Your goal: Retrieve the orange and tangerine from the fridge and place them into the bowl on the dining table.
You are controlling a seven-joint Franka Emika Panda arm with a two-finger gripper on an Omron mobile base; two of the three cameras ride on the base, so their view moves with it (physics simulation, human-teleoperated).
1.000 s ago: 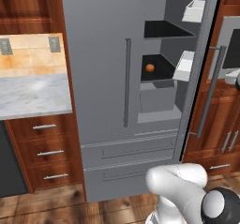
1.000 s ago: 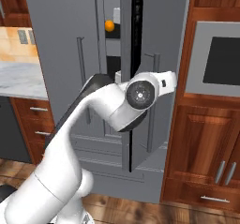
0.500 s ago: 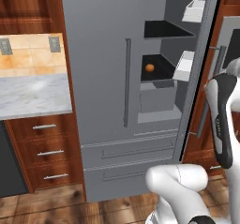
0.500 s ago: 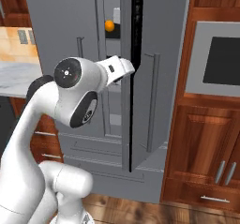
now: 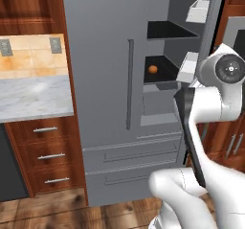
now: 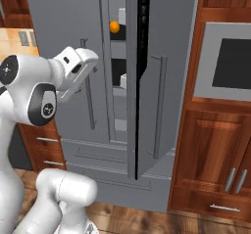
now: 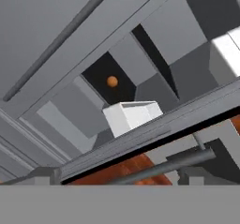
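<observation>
Fridge (image 5: 105, 79) right door (image 6: 147, 101) is part open. One orange fruit (image 5: 152, 69) sits on a black shelf (image 5: 160, 74) inside; can't tell orange from tangerine, second fruit on the shelf above. Tool (image 6: 90, 64) is empty, jaws spread wide, just outside the gap near the left door handle (image 6: 88, 86). Risks: narrow opening, so the wrist could clip the door edge or white door bin (image 7: 131, 115); a round fruit could roll off when nudged.
</observation>
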